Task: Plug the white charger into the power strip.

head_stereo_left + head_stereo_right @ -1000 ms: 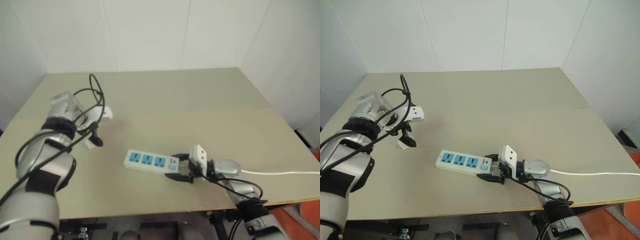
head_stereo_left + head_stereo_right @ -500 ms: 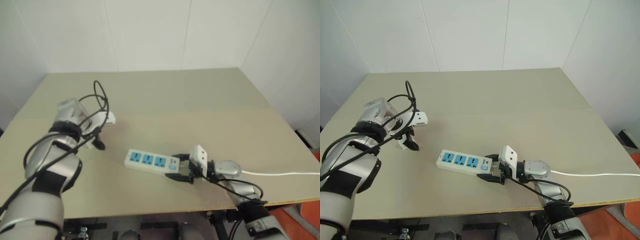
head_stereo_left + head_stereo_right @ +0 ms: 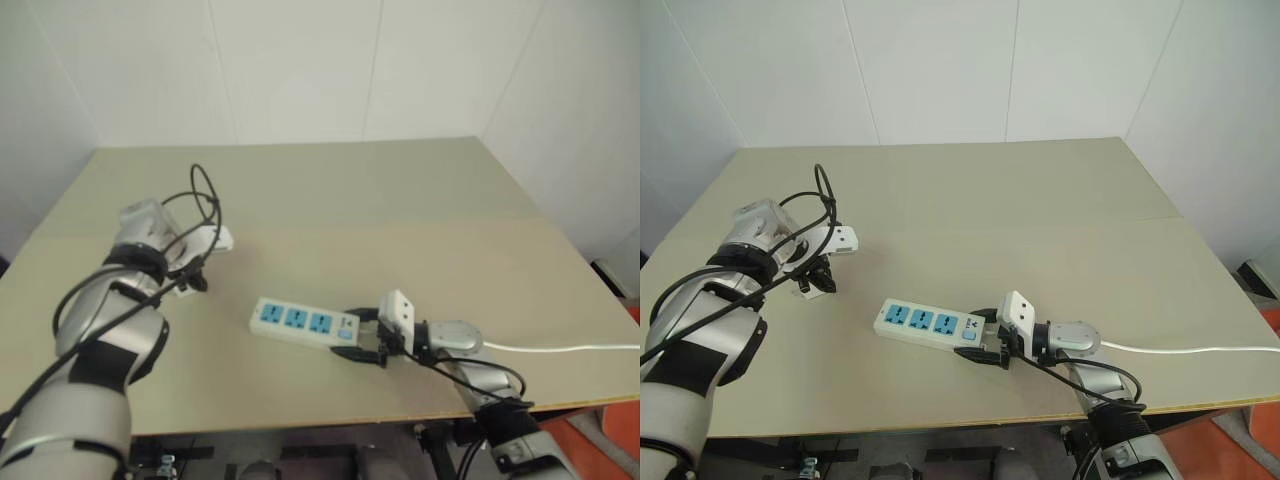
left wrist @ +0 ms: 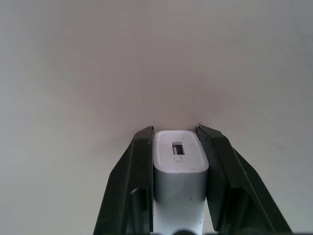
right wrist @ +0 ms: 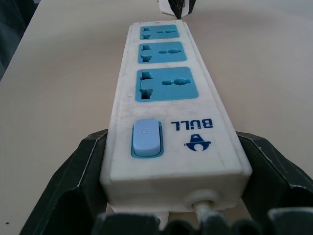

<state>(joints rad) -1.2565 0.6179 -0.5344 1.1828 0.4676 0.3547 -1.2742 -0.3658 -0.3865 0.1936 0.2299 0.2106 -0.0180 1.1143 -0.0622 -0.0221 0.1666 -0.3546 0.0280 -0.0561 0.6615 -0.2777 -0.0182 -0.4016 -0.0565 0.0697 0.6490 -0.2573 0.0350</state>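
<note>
The left gripper (image 4: 178, 147) is clamped on the small white boxy charger (image 4: 179, 164), low over the beige table (image 3: 400, 210). The right gripper (image 5: 171, 161) pinches the long white power strip's (image 5: 166, 93) switch end. Lift straight, then align prongs squarely over a blue socket (image 5: 164, 84).

Left claw (image 4: 177, 147) clamped on the white charger (image 4: 179, 169), its slotted end face showing, above the bare table (image 4: 146, 58)

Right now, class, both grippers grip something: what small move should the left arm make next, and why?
Probably lift the charger straight up off the table. The left gripper's fingers are shut on it, and the right gripper holds the power strip's switch end, its sockets facing up.
</note>
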